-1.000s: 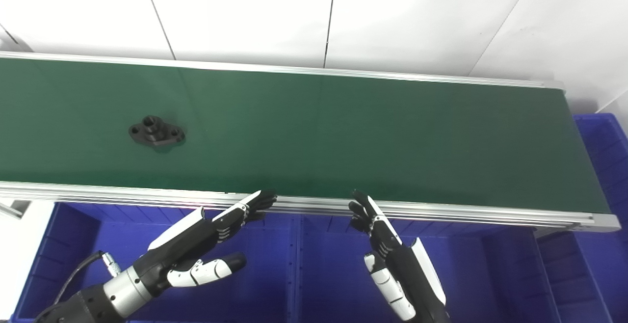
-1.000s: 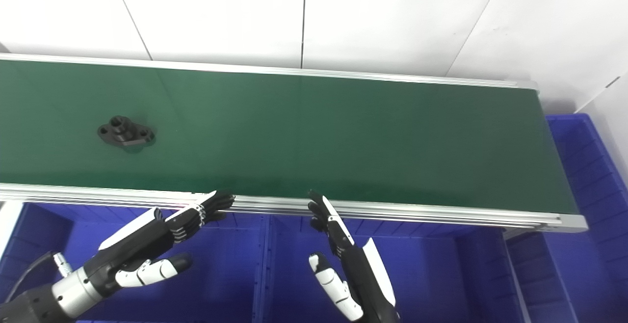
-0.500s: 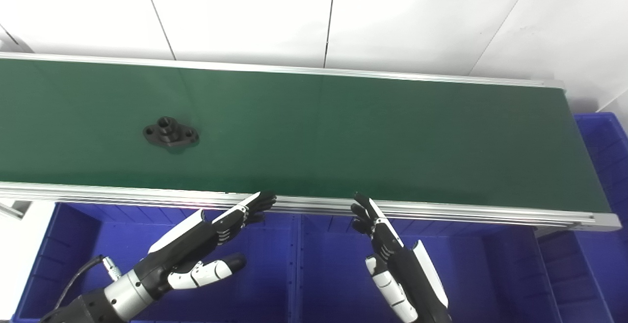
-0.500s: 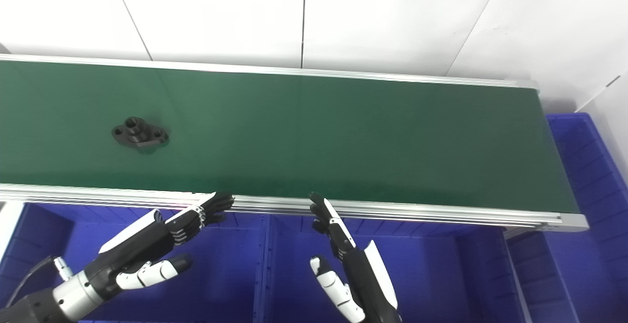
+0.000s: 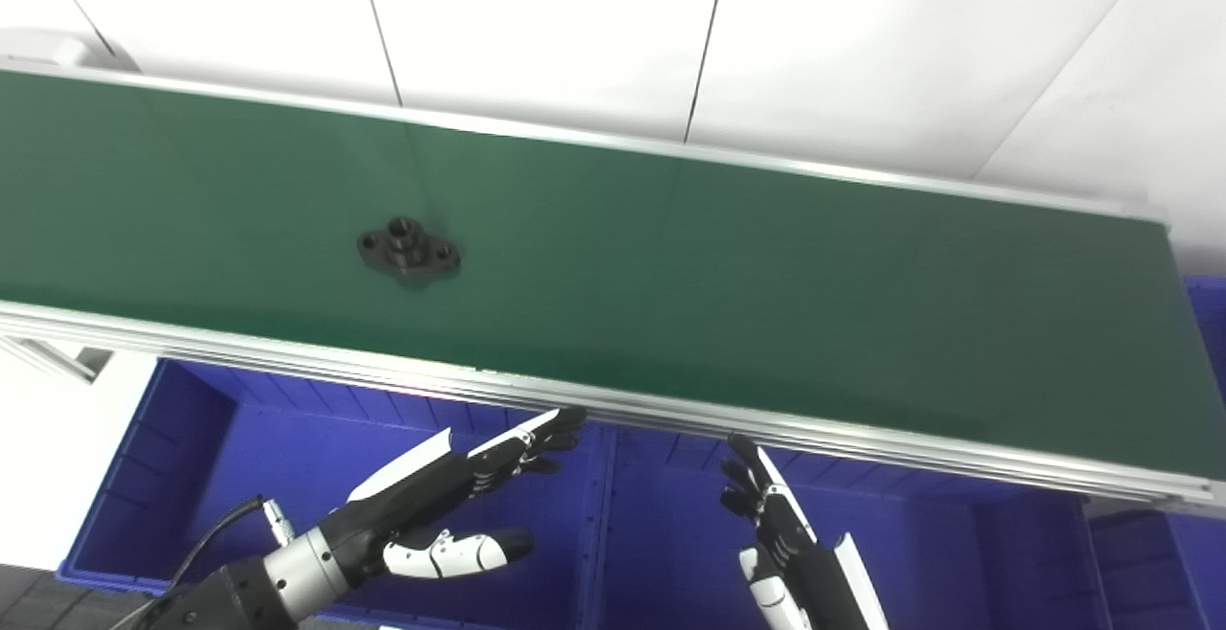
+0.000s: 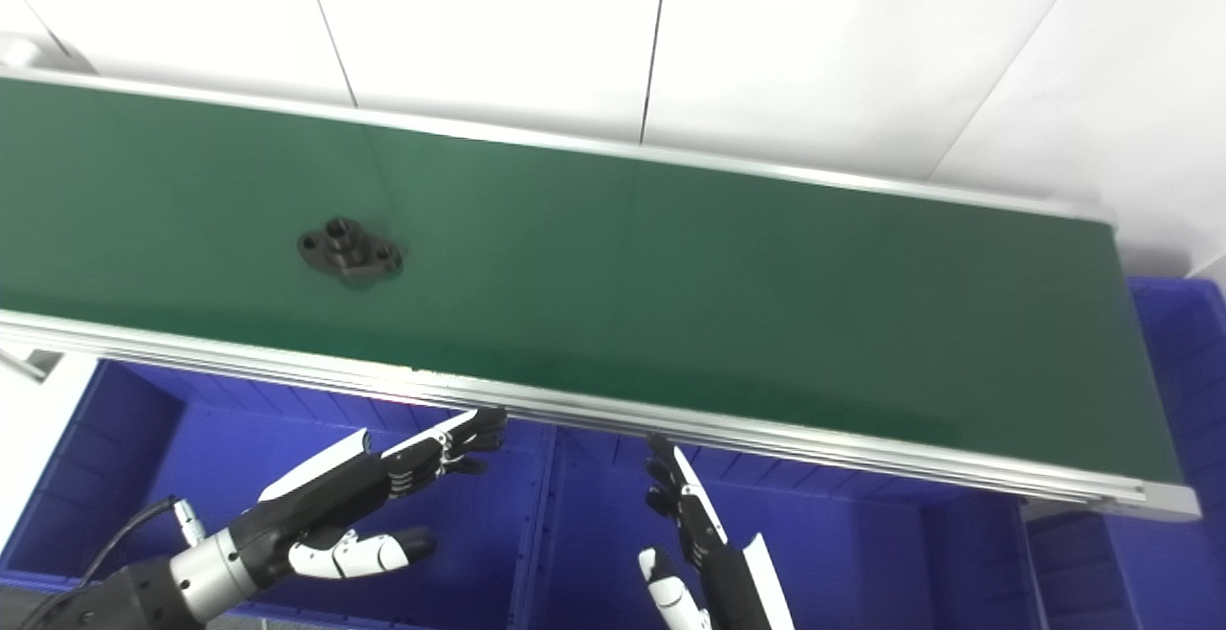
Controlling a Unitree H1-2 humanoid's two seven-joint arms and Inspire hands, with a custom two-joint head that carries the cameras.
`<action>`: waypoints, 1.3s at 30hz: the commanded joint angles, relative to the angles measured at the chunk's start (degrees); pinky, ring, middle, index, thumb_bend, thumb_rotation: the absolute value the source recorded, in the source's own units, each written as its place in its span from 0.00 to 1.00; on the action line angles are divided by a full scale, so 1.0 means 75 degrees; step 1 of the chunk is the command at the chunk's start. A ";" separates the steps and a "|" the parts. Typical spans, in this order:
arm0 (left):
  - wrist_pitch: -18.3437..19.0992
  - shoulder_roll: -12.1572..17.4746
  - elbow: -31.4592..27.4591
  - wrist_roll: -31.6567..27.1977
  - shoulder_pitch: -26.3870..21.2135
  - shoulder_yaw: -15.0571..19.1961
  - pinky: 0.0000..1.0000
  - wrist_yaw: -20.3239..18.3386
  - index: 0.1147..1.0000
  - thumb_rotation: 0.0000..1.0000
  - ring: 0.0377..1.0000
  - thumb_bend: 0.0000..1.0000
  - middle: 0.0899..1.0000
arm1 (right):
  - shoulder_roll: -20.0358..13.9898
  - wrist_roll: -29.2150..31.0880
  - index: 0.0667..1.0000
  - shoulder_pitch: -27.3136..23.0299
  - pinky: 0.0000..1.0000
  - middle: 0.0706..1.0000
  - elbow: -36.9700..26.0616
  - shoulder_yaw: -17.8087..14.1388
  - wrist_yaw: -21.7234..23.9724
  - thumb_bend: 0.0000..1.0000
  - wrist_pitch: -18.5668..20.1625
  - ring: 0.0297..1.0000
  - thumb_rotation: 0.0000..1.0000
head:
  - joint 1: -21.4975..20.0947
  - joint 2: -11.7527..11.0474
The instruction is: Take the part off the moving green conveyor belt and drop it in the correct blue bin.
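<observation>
Your part is the black oval flanged metal fitting (image 5: 409, 253) with a raised round hub in the middle and a bolt hole in each ear. It lies flat on the dark green conveyor belt (image 5: 728, 276), left of frame centre, roughly midway between the belt's far and near edges. The hub bore faces up. Long axis runs along the belt, left ear slightly higher in frame than right. No markings readable on it.

Left hand (image 5: 450, 501) sits lower centre-left, below the silver aluminium near rail (image 5: 670, 415), over the blue plastic bin (image 5: 192, 438) in the lower left. Palm roughly side-on, fingers (image 5: 536, 431) straight and together, reaching up-right, tips just short of the rail, thumb splayed out below. It grips nothing.

Right hand (image 5: 785, 544) is lower centre-right, partly cut by the bottom edge, over the neighbouring blue plastic bin (image 5: 661, 477). Fingers extended up toward the rail, spread slightly, nothing in them.

Both hands are well apart from the part. White panelled wall (image 5: 575, 27) fills the top of frame.
</observation>
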 commanded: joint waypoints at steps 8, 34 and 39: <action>-0.0369 0.0037 -0.0063 -0.0057 -0.0130 -0.0014 0.88 0.0064 0.96 0.58 0.96 0.51 0.99 | 0.0052 0.0015 0.95 -0.0030 0.87 0.97 -0.0227 -0.0015 -0.0041 0.37 -0.0408 0.94 0.84 | -0.0032 0.0030; -0.0525 -0.0170 0.0152 0.0054 -0.0273 -0.0156 0.87 0.0215 0.96 0.55 0.95 0.51 0.99 | 0.0018 -0.3386 0.75 -0.4426 0.62 0.65 -0.2293 -0.2090 0.0196 0.91 0.1639 0.66 0.00 | -0.0113 0.0062; -0.0565 -0.0255 0.0252 0.0055 -0.0289 -0.0248 0.89 0.0231 0.96 0.53 0.96 0.51 0.99 | -0.0165 -0.3831 0.78 -0.5446 0.61 0.67 -0.1897 -0.1929 0.0740 0.90 0.2042 0.67 0.00 | -0.0034 0.0009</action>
